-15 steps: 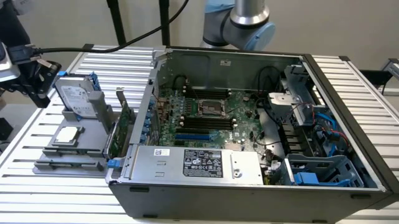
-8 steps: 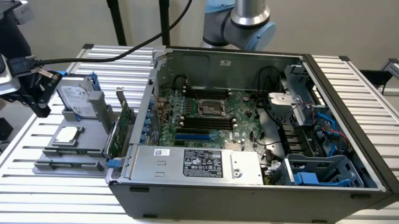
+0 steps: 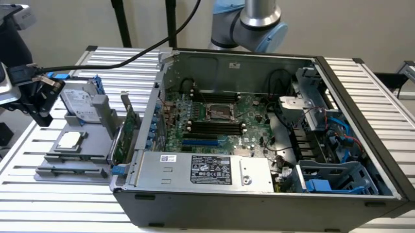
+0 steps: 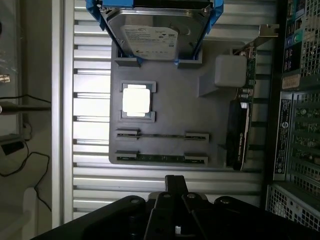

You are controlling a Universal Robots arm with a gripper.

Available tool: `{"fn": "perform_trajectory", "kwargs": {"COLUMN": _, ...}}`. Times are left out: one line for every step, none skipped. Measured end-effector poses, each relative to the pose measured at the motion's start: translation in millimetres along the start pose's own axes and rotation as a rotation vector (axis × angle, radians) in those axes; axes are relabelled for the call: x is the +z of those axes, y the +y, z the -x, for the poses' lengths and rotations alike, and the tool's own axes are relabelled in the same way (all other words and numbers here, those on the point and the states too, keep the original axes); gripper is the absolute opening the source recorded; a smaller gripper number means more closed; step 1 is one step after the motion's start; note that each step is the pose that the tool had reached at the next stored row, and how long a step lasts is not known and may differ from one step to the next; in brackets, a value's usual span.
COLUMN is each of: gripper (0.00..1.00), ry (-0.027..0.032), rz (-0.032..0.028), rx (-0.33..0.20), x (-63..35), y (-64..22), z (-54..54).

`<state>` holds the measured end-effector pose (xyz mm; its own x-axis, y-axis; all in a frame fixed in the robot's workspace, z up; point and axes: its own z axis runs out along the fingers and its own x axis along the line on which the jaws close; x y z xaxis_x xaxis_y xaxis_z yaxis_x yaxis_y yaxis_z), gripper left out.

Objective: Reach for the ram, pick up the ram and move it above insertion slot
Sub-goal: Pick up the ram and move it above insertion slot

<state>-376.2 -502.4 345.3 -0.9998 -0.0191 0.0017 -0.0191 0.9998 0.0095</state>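
Note:
Two ram sticks stand on edge in holders on the grey fixture tray: a green one nearest the tray's edge and a darker one beside it. In the exterior view they lie at the tray's front. My gripper hangs above the slatted table just off the tray's edge, short of the green stick, shut and holding nothing. In the exterior view the gripper hovers high at the far left. The black memory slots sit on the motherboard inside the open case.
The tray also carries a hard drive in a blue bracket, a CPU and an upright green expansion card with a metal bracket. The open computer case stands at the exterior view's right. A black cable trails to the wrist.

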Motion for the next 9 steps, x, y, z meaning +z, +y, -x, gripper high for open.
{"fn": "perform_trajectory", "kwargs": {"gripper": 0.11, "ry": 0.0000, "rz": 0.0000, "rx": 0.000, "x": 0.0, "y": 0.0, "z": 0.0}}
{"fn": "perform_trajectory", "kwargs": {"gripper": 0.11, "ry": 0.0000, "rz": 0.0000, "rx": 0.000, "x": 0.0, "y": 0.0, "z": 0.0}}
{"fn": "perform_trajectory", "kwargs": {"gripper": 0.11, "ry": 0.0000, "rz": 0.0000, "rx": 0.000, "x": 0.0, "y": 0.0, "z": 0.0}}
{"fn": "perform_trajectory", "kwargs": {"gripper": 0.11, "ry": -0.0001, "rz": 0.0000, "rx": 0.000, "x": 0.0, "y": 0.0, "z": 0.0}}
{"fn": "perform_trajectory", "kwargs": {"gripper": 0.11, "ry": 0.0000, "rz": 0.0000, "rx": 0.000, "x": 0.0, "y": 0.0, "z": 0.0}}
{"fn": "perform_trajectory", "kwargs": {"gripper": 0.11, "ry": -0.0001, "rz": 0.0000, "rx": 0.000, "x": 0.0, "y": 0.0, "z": 0.0}}
{"fn": "perform_trajectory", "kwargs": {"gripper": 0.11, "ry": 0.0000, "rz": 0.0000, "rx": 0.000, "x": 0.0, "y": 0.0, "z": 0.0}}
{"fn": "perform_trajectory", "kwargs": {"gripper": 0.11, "ry": 0.0000, "rz": 0.0000, "rx": 0.000, "x": 0.0, "y": 0.0, "z": 0.0}}
{"fn": "perform_trajectory", "kwargs": {"gripper": 0.11, "ry": 0.0000, "rz": 0.0000, "rx": 0.000, "x": 0.0, "y": 0.0, "z": 0.0}}
